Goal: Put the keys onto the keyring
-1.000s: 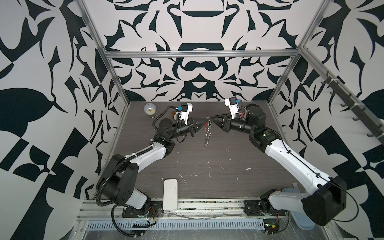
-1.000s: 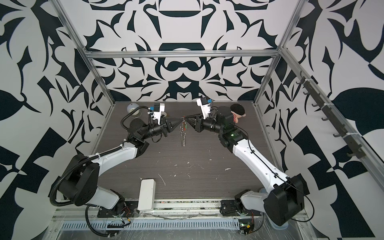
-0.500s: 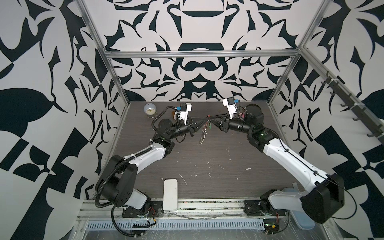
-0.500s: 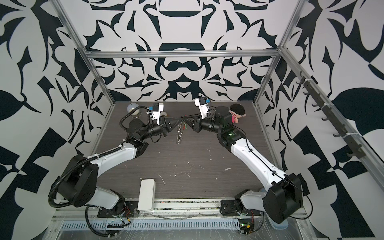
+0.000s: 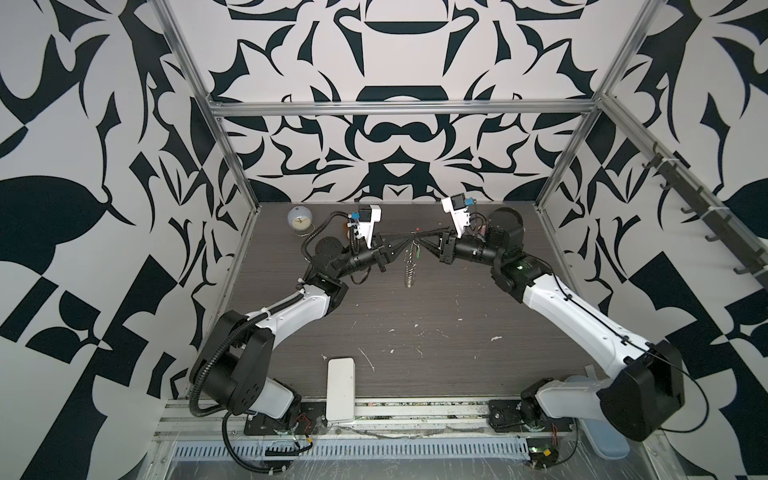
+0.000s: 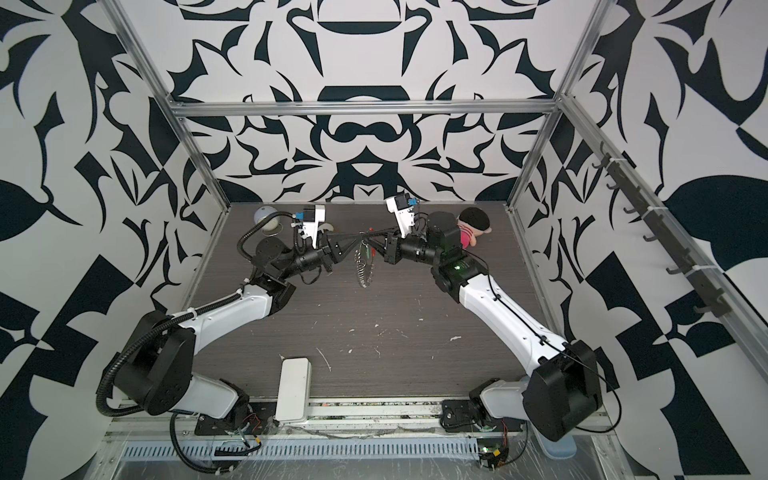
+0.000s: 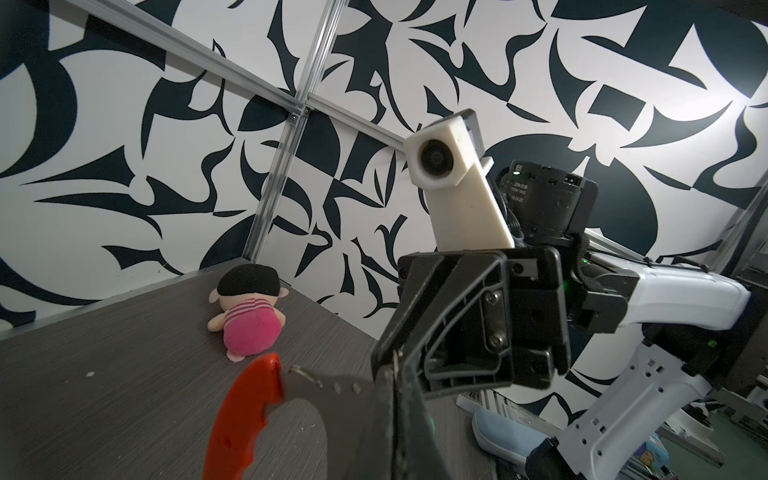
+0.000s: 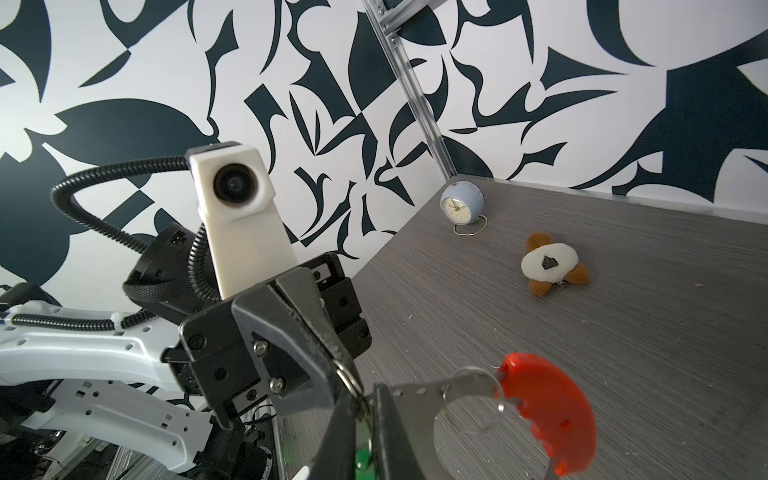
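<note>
Silver keyring (image 8: 419,390) tight in left claw (image 8: 349,380)

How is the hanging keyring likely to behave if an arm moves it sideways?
Likely floppy: the keyring dangles as a limp chain in both top views. Its red bar looks stiff; the rest would probably swing.

A robotics lab cell: aluminium frame (image 5: 399,109), patterned wall panels (image 5: 399,50); robot arms (image 5: 291,309) mounted at a tabletop (image 5: 415,324).
</note>
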You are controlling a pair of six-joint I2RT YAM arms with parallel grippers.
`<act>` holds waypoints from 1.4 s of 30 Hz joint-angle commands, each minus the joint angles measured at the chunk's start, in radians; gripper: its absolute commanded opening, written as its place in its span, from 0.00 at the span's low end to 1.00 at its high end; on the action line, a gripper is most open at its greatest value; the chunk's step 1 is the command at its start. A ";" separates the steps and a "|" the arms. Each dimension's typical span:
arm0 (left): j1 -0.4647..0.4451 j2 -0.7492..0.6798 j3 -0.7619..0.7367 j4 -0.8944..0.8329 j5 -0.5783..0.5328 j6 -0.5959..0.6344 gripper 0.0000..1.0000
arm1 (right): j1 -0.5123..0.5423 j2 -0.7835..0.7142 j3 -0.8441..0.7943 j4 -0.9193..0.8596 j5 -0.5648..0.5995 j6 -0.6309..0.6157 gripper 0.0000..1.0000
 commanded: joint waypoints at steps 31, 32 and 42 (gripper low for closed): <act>0.109 -0.114 0.299 -1.139 0.036 0.966 0.27 | 0.038 0.116 0.347 -0.466 0.117 -0.521 0.00; 0.111 -0.106 0.309 -1.132 0.044 0.952 0.28 | 0.049 0.116 0.343 -0.465 0.118 -0.524 0.00; 0.114 -0.029 0.390 -1.123 0.249 0.868 0.33 | 0.100 0.107 0.320 -0.462 0.141 -0.527 0.00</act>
